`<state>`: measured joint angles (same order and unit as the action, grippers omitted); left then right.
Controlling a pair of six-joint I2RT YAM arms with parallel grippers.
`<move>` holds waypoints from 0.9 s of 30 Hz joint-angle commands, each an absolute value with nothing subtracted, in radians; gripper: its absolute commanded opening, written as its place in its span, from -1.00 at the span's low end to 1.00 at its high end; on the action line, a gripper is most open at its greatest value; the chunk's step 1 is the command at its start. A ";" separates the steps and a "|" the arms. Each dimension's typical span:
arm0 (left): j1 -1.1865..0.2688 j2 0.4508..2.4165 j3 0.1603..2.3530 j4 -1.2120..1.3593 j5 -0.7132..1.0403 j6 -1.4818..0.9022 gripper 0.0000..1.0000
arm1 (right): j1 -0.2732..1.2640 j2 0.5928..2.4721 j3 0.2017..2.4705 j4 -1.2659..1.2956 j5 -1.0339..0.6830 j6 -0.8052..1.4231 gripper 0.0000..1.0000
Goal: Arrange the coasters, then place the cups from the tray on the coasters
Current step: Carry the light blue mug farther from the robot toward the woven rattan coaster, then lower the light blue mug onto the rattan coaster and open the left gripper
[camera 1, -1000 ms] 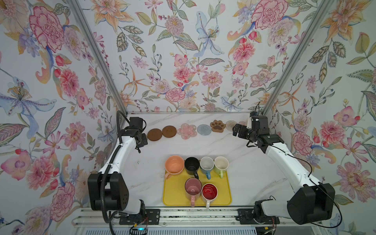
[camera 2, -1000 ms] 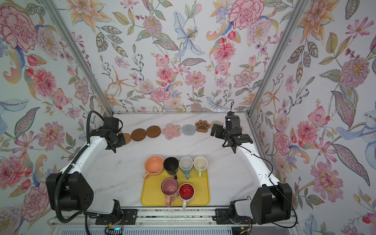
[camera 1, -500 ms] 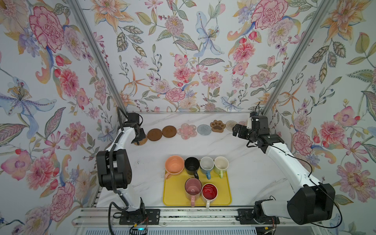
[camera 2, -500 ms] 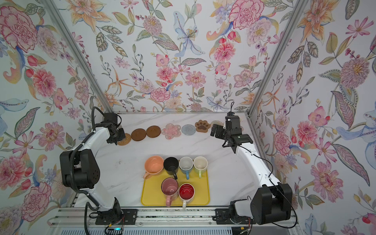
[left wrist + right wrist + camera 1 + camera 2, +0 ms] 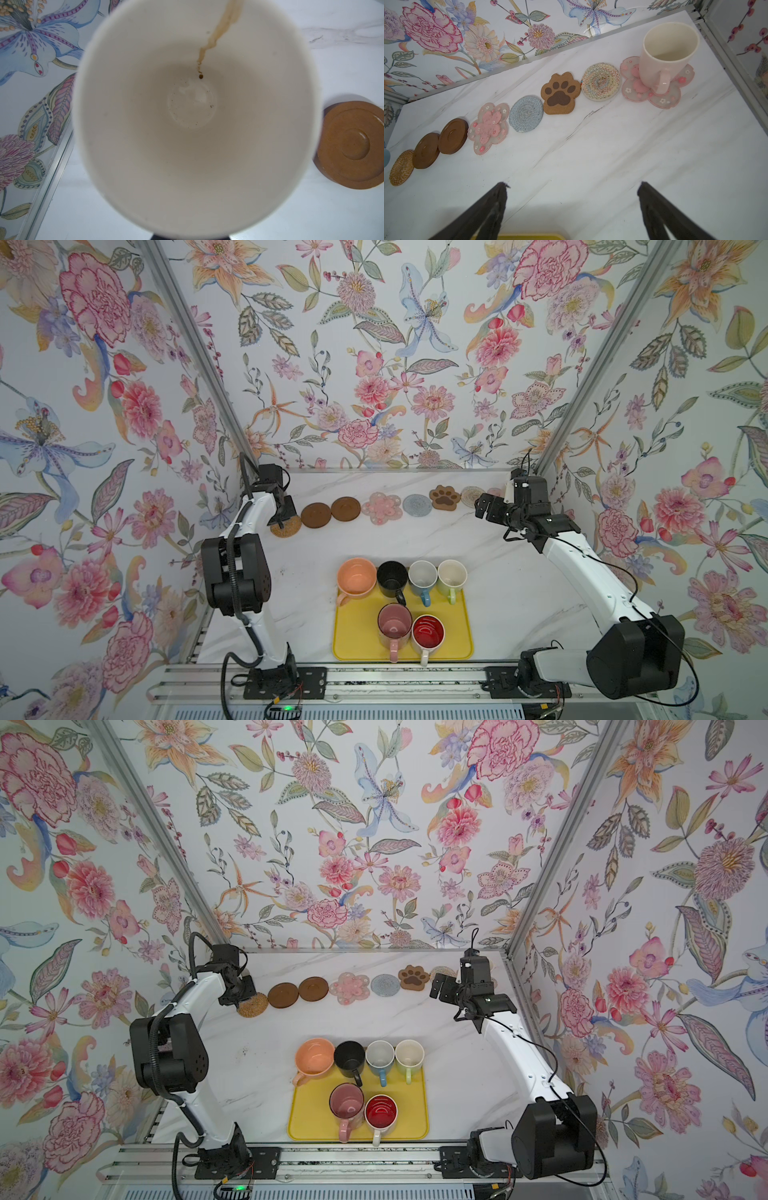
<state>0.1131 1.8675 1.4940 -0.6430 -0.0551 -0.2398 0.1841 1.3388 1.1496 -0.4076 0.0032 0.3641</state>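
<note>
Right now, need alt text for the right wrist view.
A white mug with a pink handle stands on a pink flower coaster at one end of a row of eight coasters on the marble table. The right hand hangs open above bare table, holding nothing; the yellow tray edge just shows.

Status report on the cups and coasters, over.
Left gripper shut on white cup near bare woven rattan round coaster. Right gripper open, empty. Six cups on yellow tray; pink-handled white mug on pink flower coaster. Nothing blocking.
</note>
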 commanded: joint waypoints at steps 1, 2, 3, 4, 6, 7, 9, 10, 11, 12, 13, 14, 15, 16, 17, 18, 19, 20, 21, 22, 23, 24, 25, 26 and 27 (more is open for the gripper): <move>0.121 1.877 1.539 -0.624 -0.051 -0.224 -1.00 | 0.191 1.345 1.138 -0.433 0.000 0.373 0.98; 0.122 1.881 1.543 -0.628 -0.047 -0.224 -1.00 | 0.191 1.345 1.138 -0.433 -0.001 0.374 0.98; 0.121 1.886 1.545 -0.630 -0.043 -0.226 -1.00 | 0.190 1.347 1.138 -0.432 -0.002 0.374 0.99; 0.121 1.889 1.543 -0.630 -0.041 -0.228 -1.00 | 0.191 1.349 1.141 -0.433 -0.003 0.373 0.99; 0.122 1.892 1.541 -0.627 -0.039 -0.229 -1.00 | 0.192 1.352 1.141 -0.433 -0.006 0.374 0.99; 0.121 1.894 1.539 -0.626 -0.040 -0.229 -1.00 | 0.190 1.353 1.141 -0.433 -0.007 0.374 0.98; 0.121 1.903 1.541 -0.627 -0.039 -0.229 -1.00 | 0.190 1.356 1.141 -0.430 -0.009 0.374 0.99; 0.121 1.908 1.542 -0.629 -0.034 -0.229 -1.00 | 0.191 1.356 1.142 -0.431 -0.008 0.374 0.99; 0.121 1.910 1.543 -0.629 -0.033 -0.229 -1.00 | 0.191 1.357 1.143 -0.431 -0.008 0.374 0.98; 0.121 1.914 1.541 -0.627 -0.032 -0.230 -1.00 | 0.191 1.355 1.142 -0.431 -0.007 0.374 0.99; 0.122 1.916 1.539 -0.625 -0.035 -0.230 -1.00 | 0.190 1.356 1.144 -0.431 -0.006 0.374 0.98; 0.121 1.918 1.537 -0.626 -0.037 -0.230 -1.00 | 0.190 1.356 1.144 -0.431 -0.007 0.374 0.98; 0.121 1.920 1.536 -0.625 -0.041 -0.230 -1.00 | 0.192 1.355 1.145 -0.431 -0.008 0.373 0.98; 0.121 1.921 1.534 -0.626 -0.043 -0.229 -1.00 | 0.190 1.356 1.146 -0.431 -0.006 0.373 0.98; 0.121 1.924 1.534 -0.626 -0.044 -0.229 -1.00 | 0.191 1.357 1.147 -0.431 -0.005 0.374 0.99; 0.121 1.925 1.533 -0.630 -0.046 -0.229 -1.00 | 0.191 1.358 1.147 -0.431 -0.006 0.374 0.99; 0.121 1.925 1.532 -0.632 -0.048 -0.229 -1.00 | 0.191 1.360 1.148 -0.431 -0.006 0.374 0.98; 0.121 1.925 1.528 -0.631 -0.048 -0.229 -1.00 | 0.191 1.359 1.149 -0.431 -0.009 0.375 0.99; 0.121 1.924 1.525 -0.628 -0.046 -0.229 -1.00 | 0.191 1.360 1.148 -0.430 -0.008 0.376 0.99; 0.122 1.924 1.522 -0.630 -0.047 -0.230 -1.00 | 0.190 1.361 1.150 -0.431 -0.007 0.376 0.99; 0.121 1.922 1.519 -0.629 -0.046 -0.230 -1.00 | 0.191 1.362 1.150 -0.430 -0.008 0.376 0.99; 0.122 1.921 1.516 -0.627 -0.046 -0.230 -1.00 | 0.190 1.362 1.152 -0.431 -0.008 0.376 0.98; 0.122 1.919 1.511 -0.627 -0.047 -0.230 -1.00 | 0.191 1.363 1.152 -0.430 -0.008 0.374 0.98; 0.120 1.918 1.508 -0.626 -0.046 -0.230 -1.00 | 0.191 1.364 1.153 -0.432 -0.008 0.375 0.98; 0.121 1.919 1.506 -0.624 -0.046 -0.230 -1.00 | 0.191 1.364 1.154 -0.431 -0.008 0.376 0.98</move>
